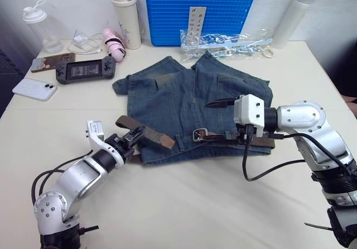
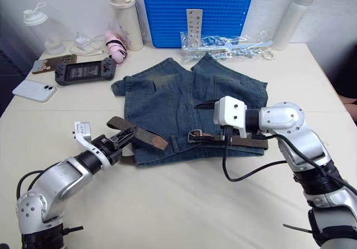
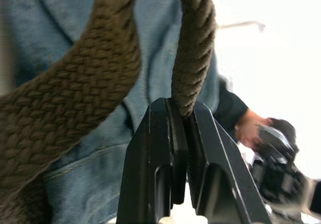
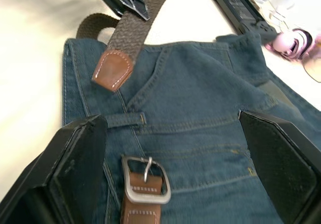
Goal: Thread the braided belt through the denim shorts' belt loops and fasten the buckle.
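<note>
Faded blue denim shorts (image 1: pixel 195 101) lie flat in the middle of the cream table (image 1: pixel 184 204), waistband toward the robot, and along that waistband runs the dark brown braided belt (image 1: pixel 146 133) with its reddish-brown leather tip (image 4: pixel 112 71). The left gripper (image 1: pixel 133 133) is at the shorts' left corner, its two black fingers (image 3: pixel 165 148) clamped tight on the woven strap, which loops off the waistband edge and doubles back so the leather tip rests on the denim near the corner. From the left wrist view the braid rises straight out of the pinch, with a second stretch of strap crossing beside it over the blue cloth. Over to the right gripper (image 1: pixel 218 121): it hovers above the middle of the waistband with its fingers spread wide, holding nothing. Between those fingers in the right wrist view sits the small rectangular silver buckle (image 4: pixel 146 180), lying flat on the denim with its prong across the frame and brown leather behind it. A short blue denim belt loop (image 4: pixel 124 119) lies just beyond the buckle, between it and the leather tip. At the back of the table stand a blue plastic crate (image 1: pixel 201 9), a white bottle (image 1: pixel 294 15), and a black handheld game console (image 1: pixel 85 70).
</note>
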